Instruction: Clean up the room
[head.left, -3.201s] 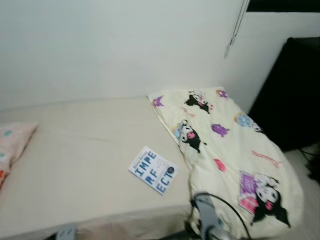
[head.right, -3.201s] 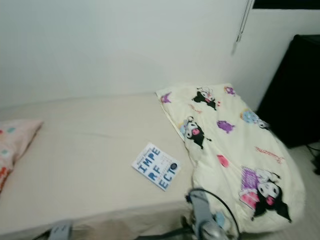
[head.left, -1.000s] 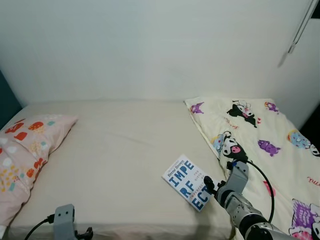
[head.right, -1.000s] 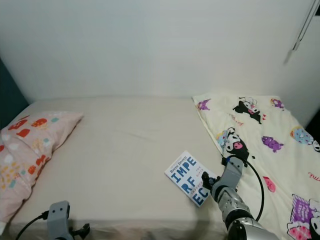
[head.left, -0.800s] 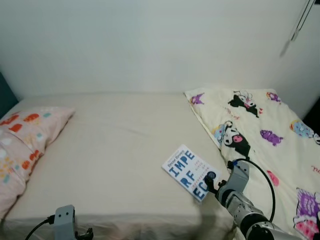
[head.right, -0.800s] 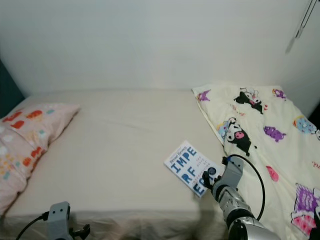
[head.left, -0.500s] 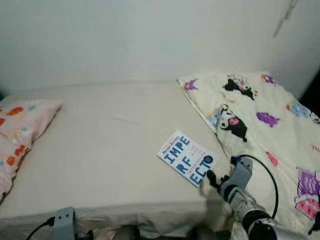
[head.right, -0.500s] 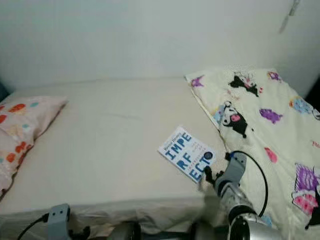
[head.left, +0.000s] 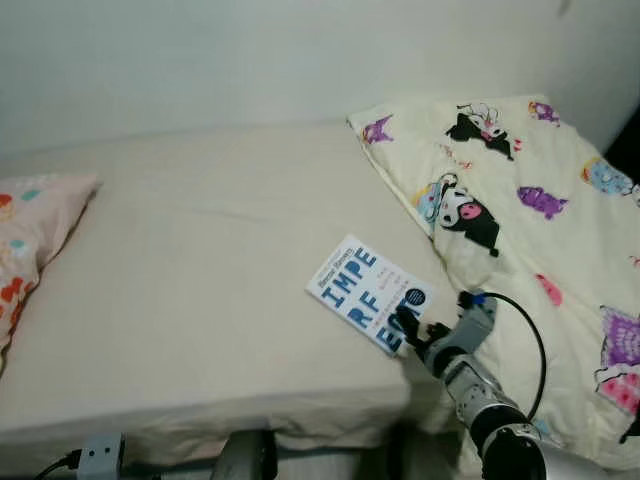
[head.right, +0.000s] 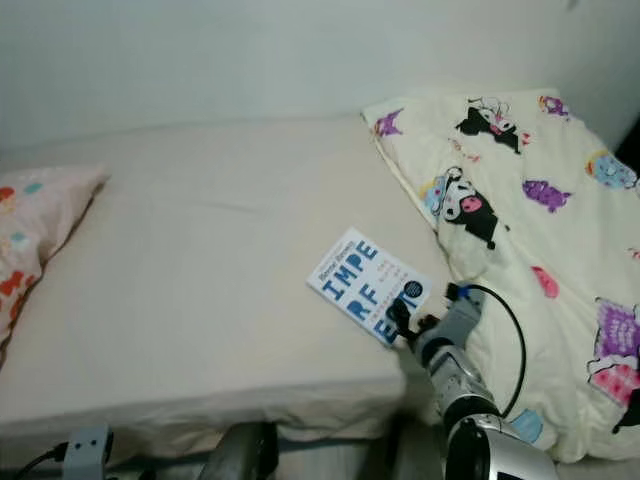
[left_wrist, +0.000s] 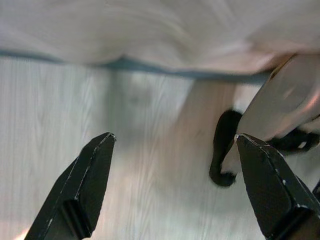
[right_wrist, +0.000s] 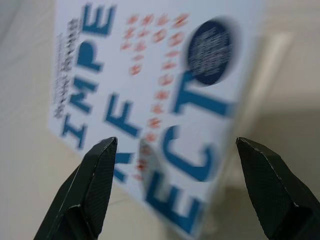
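Beige sheeting covers a bed (head.left: 200, 300) set against a plain pale wall, seen from above. Near the bed's front edge a white book (head.left: 368, 293) with large blue letters lies flat, its lower corner just beside a cream cartoon-print quilt (head.left: 520, 200) heaped on the right. The right tool (head.left: 407, 327) is seen at the book's near corner, its two black fingers (right_wrist: 95, 185) spread wide on either side of the cover, nothing yet pinched. For the pick-up to go well, it is judged that one finger should be slid under the corner nearest the mattress edge and the other laid on the cover, since a flat book on soft bedding gives little to grip. The quilt's fold close beside the tool could be caught along with the book. A patterned pink pillow (head.left: 35, 225) lies well apart at the left end. The left tool (left_wrist: 172, 190) hangs low over pale wood-grain floor (left_wrist: 75, 125), its fingers spread and empty.
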